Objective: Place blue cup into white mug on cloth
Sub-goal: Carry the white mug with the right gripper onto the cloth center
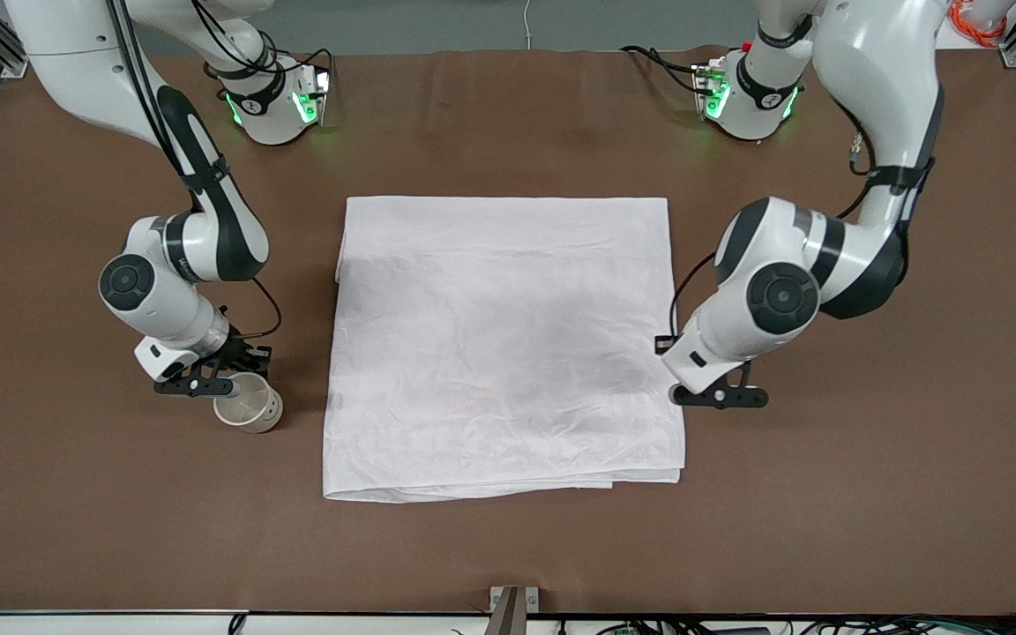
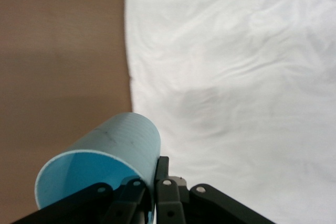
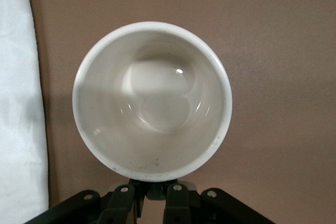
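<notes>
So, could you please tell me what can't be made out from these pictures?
Blue cup: missing from the front view, covered by the left arm; in the left wrist view the left gripper hides part of its rim.
White mug: handle shows nowhere; the right wrist view looks straight in.

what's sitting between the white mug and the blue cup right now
The cloth and bare table, seen in the front view. The right gripper grips the white mug; the left gripper holds the blue cup.
</notes>
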`<action>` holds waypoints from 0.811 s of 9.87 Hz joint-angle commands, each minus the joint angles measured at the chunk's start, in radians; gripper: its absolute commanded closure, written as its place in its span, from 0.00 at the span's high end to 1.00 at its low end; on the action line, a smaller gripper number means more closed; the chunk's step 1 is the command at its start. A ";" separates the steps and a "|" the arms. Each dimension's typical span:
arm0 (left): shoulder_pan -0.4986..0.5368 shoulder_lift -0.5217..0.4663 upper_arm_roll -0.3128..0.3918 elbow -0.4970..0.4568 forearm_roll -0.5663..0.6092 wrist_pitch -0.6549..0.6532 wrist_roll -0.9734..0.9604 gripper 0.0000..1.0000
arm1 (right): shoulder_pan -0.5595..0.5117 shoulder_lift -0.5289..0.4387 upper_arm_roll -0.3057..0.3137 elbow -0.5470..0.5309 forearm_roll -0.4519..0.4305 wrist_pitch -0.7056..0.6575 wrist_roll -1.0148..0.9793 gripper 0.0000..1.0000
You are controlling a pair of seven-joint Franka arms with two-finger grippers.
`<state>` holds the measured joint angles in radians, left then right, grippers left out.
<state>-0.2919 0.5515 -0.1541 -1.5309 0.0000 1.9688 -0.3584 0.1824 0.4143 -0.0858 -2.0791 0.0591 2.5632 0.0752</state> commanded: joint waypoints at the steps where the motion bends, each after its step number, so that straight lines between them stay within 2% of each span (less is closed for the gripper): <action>1: -0.033 0.051 -0.004 0.072 -0.017 -0.010 -0.005 0.00 | -0.001 0.003 0.001 0.030 0.002 -0.018 -0.012 0.00; 2: -0.044 0.051 -0.002 0.083 -0.015 -0.007 -0.001 0.00 | 0.011 -0.014 0.003 0.080 0.002 -0.128 -0.006 0.00; 3: -0.046 0.053 -0.002 0.104 -0.011 -0.007 -0.001 0.00 | 0.035 -0.020 0.003 0.208 0.005 -0.360 0.003 0.00; 4: -0.042 0.050 -0.002 0.107 -0.011 -0.007 -0.002 0.00 | 0.063 -0.020 0.005 0.300 0.017 -0.518 0.035 0.00; 6: -0.041 0.048 -0.002 0.107 -0.011 -0.007 -0.008 0.00 | 0.189 -0.023 0.005 0.364 0.085 -0.532 0.234 0.00; 8: -0.035 0.042 -0.002 0.110 -0.011 -0.007 0.001 0.00 | 0.337 -0.020 0.005 0.390 0.108 -0.488 0.423 0.00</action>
<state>-0.3316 0.5998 -0.1553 -1.4358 -0.0043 1.9725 -0.3592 0.4353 0.3899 -0.0708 -1.7017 0.1428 2.0506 0.3969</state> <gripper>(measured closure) 0.965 0.811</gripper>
